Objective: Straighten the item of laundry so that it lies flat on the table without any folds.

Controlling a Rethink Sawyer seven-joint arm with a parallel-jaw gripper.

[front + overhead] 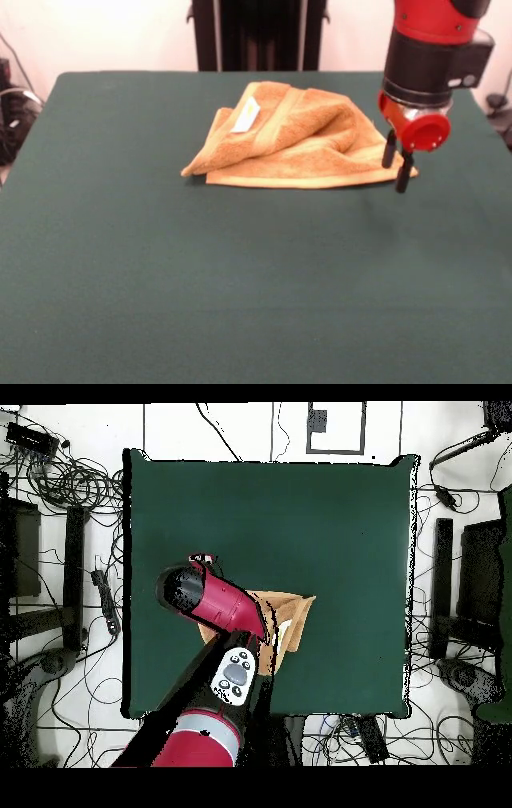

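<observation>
Lying crumpled on the bench [160, 280] is one golden-orange terry towel [296, 140], sitting toward the far side of the green surface in the front view, a little right of the middle. It is folded over itself in several layers, with a raised hump on its right part and a flat edge running along its near side. One woven border band is showing as a stripe across the top layer, and one small white label [246, 117] is resting on the upper left fold.

One red and black arm is reaching down at the right of the front view, and its one gripper [398, 166] is hanging at the towel's right end, just beside the near right corner. Two dark fingers [405, 173] are showing, standing slightly apart with nothing visibly pinched between them; whether their tips are touching the cloth is not clear.

In the overhead view the arm is covering most of the towel [285, 616], leaving a larger tan patch peeking out on its right and a small one on its left, close to the bench's [330, 514] edge nearest the robot's base. The gripper itself is hidden there under the arm.
</observation>
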